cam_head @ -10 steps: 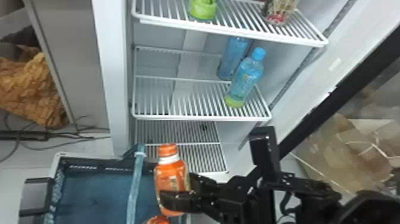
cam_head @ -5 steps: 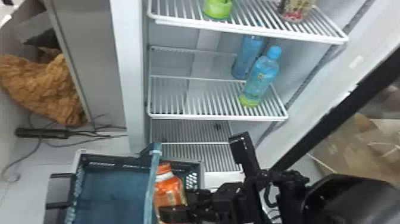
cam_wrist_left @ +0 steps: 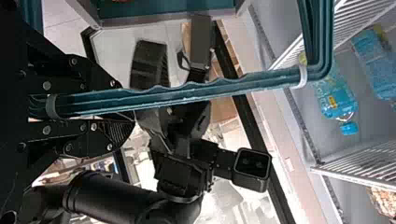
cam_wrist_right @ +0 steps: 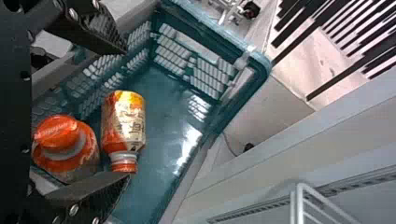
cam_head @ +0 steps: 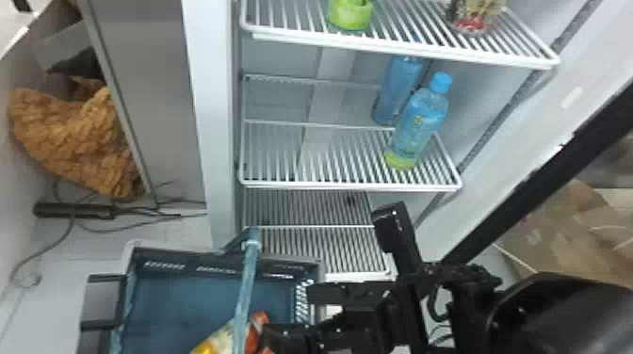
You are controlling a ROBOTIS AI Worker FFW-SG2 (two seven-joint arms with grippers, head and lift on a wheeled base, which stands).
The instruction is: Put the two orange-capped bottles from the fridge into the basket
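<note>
And here's the fridge (cam_head: 212, 136), tallest thing in the scene, sliding a little to the right in the head view over the last second, its two blue bottles (cam_head: 417, 124) (cam_head: 398, 87) unmoved towards the right edge of the middle shelf (cam_head: 329, 185). Down in front sits the basket (cam_head: 165, 301), its handle (cam_head: 246, 282) running across above it, and in the left wrist view the left gripper (cam_wrist_left: 125, 106) has that handle pinched between its fingers. In from the right comes the right gripper (cam_head: 286, 315), over the basket's right side, and there's the big change! A second ago it had an orange-capped bottle clasped upright above the basket; half a second ago that bottle was lower, beside the handle; now it's free. Look at the right wrist view: the right gripper (cam_wrist_right: 127, 113) is spread wide, nothing pinched, and both bottles are down in the basket! One orange-capped bottle (cam_wrist_right: 67, 151) is cap up, close to the base of the fingers; just beside it the other orange-capped bottle (cam_wrist_right: 123, 123) is tipped over, its cap right by the tip of one finger, though whether they touch I can't tell. Back in the head view, the tipped bottle's yellow and orange label shows beneath the handle, where moments ago the gripped bottle stood straight up.
</note>
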